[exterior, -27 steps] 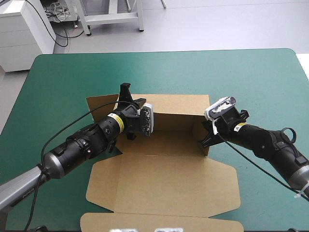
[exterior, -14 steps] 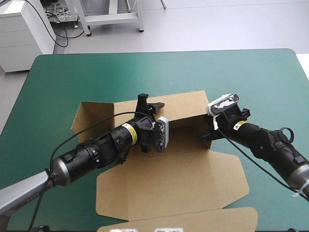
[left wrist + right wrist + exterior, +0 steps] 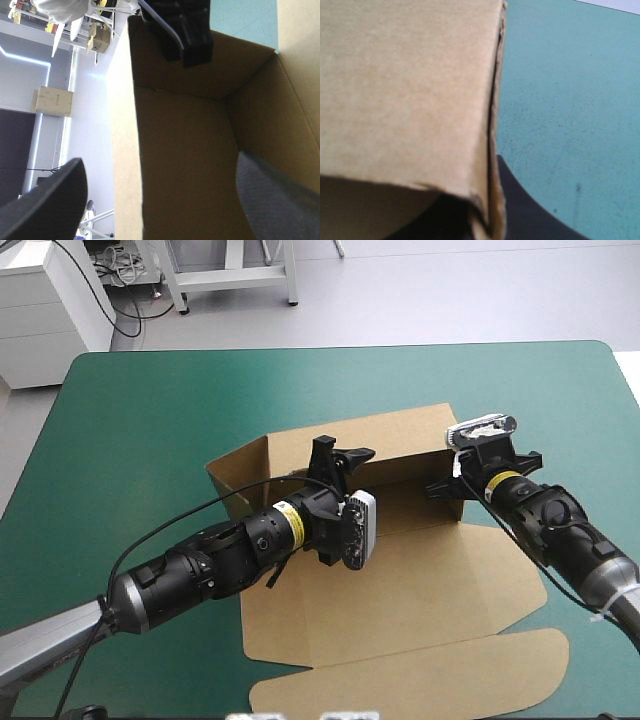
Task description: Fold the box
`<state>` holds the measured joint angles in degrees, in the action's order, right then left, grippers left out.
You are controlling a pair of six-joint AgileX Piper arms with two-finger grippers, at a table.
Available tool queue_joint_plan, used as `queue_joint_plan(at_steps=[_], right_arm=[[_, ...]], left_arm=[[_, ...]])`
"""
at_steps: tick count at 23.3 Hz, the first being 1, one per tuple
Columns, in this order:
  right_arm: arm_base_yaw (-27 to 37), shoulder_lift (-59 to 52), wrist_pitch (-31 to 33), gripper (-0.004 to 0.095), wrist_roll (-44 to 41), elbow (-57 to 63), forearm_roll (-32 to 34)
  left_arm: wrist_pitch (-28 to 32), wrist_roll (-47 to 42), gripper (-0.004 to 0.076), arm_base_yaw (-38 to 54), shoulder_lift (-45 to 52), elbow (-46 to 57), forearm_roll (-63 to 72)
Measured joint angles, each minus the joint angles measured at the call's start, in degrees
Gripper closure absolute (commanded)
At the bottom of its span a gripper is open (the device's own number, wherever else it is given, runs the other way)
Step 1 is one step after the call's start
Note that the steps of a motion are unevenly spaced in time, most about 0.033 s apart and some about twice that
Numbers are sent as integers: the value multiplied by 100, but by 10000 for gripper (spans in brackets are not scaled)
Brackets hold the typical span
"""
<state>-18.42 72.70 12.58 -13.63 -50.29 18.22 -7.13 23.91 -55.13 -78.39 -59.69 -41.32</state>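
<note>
The brown box (image 3: 400, 580) stands on its side mid-table, open to the front, its far and side walls raised and its lid flat toward the front. My left gripper (image 3: 338, 456) is open and straddles the box's top panel. In the left wrist view one black finger (image 3: 50, 200) is outside that panel (image 3: 125, 150) and the other (image 3: 280, 195) is inside the box. My right gripper (image 3: 447, 487) is shut on the right wall at its corner. In the right wrist view the board (image 3: 405, 85) fills the space between its fingers (image 3: 530, 210). The right gripper (image 3: 187, 37) also shows in the left wrist view, at the far corner.
The lid's tuck flap (image 3: 420, 680) reaches close to the table's front edge. Bare teal-green cover (image 3: 140, 420) lies to the left of and beyond the box. The left arm (image 3: 200, 575) crosses low over the box's left part.
The left gripper has opened from shut and now straddles the box's top panel. Both arms and the box have shifted to the right, and the box has turned a little. The right gripper keeps its hold.
</note>
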Motion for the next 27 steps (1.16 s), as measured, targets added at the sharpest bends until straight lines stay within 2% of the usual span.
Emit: queue_joint_plan(at_steps=[4, 7, 8, 9, 11, 16, 20, 22, 27], right_arm=[[42, 164, 11, 929, -184, -153, 128], [42, 236, 6, 929, -198, -259, 144], [42, 259, 6, 929, -198, -298, 144], [42, 290, 6, 929, -198, -340, 144], [42, 382, 17, 929, -198, -471, 150], [42, 512, 117, 929, -198, -712, 150], [42, 536, 159, 929, -198, -761, 144], [42, 536, 215, 929, -198, -768, 138], [43, 536, 418, 929, -198, -768, -27]], left_arm=[[-424, -226, 232, -116, 213, 0, 36], [-798, -360, 351, -272, 501, -6, 63], [-901, -384, 412, -343, 614, -11, 70], [-990, -390, 555, -421, 733, -11, 76], [-1282, -426, 727, -676, 1027, -45, 89], [-2444, -375, 704, -1069, 1156, -625, 459], [-4411, 497, 704, -1044, 724, -2013, 1919], [-5037, 599, 704, -836, 444, -2732, 2399], [-5601, 700, 705, 300, 49, -3805, 3299]])
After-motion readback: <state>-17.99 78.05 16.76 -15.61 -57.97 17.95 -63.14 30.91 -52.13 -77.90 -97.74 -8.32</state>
